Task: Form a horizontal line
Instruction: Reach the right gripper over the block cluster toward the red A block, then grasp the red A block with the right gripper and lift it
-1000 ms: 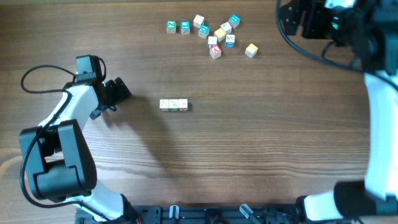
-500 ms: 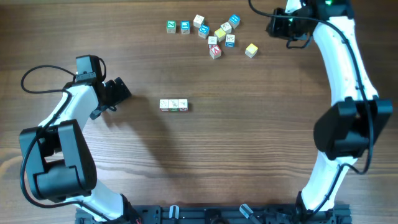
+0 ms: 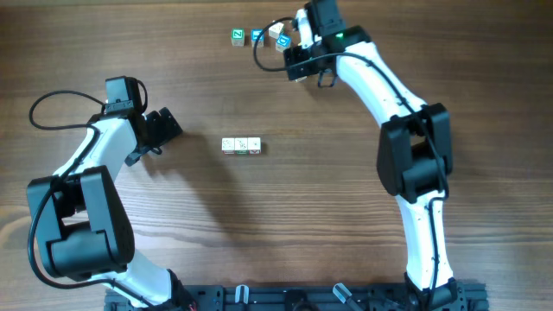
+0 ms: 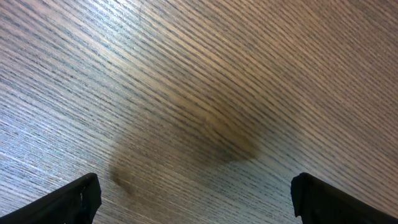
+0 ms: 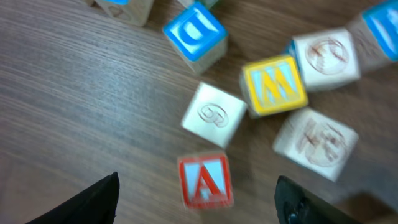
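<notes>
Loose letter cubes [image 5: 212, 114] under right hand [image 5: 198, 200]

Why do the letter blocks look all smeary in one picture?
Right wrist view: blurred, probably a moving camera; the red A block and yellow W block look smeared. Overhead view: sharp, the row of three cubes is crisp. Left wrist view: clear wood grain, soft dark shadow.

Table [image 3: 346, 216] is brown wood grain all over, mostly matt, with a soft sheen showing in my left wrist view; the horizontal line [image 3: 241, 146] near the middle looks like pale bare wood with printed marks; the loose cubes [image 5: 214, 115] up at 12 o'clock are the same smooth wood, with flat matt red, yellow and blue paint; my right arm [image 3: 371, 82] is glossy white plastic with matt black joints.
</notes>
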Robot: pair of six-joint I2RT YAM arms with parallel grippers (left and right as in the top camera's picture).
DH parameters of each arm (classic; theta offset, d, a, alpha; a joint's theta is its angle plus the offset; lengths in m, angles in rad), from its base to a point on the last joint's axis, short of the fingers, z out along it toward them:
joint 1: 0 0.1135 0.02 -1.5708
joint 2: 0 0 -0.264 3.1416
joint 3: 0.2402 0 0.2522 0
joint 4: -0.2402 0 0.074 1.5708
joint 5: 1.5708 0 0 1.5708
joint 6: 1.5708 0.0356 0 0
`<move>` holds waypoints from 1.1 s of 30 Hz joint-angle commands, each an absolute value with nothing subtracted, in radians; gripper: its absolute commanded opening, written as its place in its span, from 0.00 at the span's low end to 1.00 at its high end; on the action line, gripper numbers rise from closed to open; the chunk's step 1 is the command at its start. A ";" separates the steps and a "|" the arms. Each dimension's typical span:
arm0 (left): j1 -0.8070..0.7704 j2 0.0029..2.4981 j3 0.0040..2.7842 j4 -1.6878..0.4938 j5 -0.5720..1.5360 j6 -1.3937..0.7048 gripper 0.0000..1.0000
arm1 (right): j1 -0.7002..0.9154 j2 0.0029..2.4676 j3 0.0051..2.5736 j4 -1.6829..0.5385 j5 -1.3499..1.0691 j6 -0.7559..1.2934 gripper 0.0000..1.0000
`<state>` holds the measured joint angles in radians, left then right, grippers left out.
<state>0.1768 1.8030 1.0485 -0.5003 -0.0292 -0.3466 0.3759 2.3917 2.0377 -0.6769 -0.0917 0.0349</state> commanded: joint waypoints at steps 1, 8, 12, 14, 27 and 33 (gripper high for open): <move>0.180 1.807 1.045 -0.501 -0.035 -0.352 1.00 | 0.389 2.445 2.053 -0.625 -0.021 -0.056 0.81; 0.180 1.807 1.045 -0.501 -0.035 -0.352 1.00 | 0.388 2.465 2.053 -0.624 -0.019 -0.052 0.57; 0.180 1.807 1.045 -0.501 -0.035 -0.352 1.00 | 0.388 2.465 2.053 -0.660 -0.019 -0.052 0.53; 0.180 1.807 1.045 -0.501 -0.035 -0.352 1.00 | 0.388 2.465 2.053 -0.669 -0.020 -0.052 0.49; 0.180 1.807 1.045 -0.501 -0.035 -0.352 1.00 | 0.388 2.465 2.001 -0.622 -0.023 -0.067 0.45; 0.179 1.807 1.045 -0.501 -0.035 -0.352 1.00 | 0.390 2.465 1.996 -0.606 -0.023 -0.076 0.38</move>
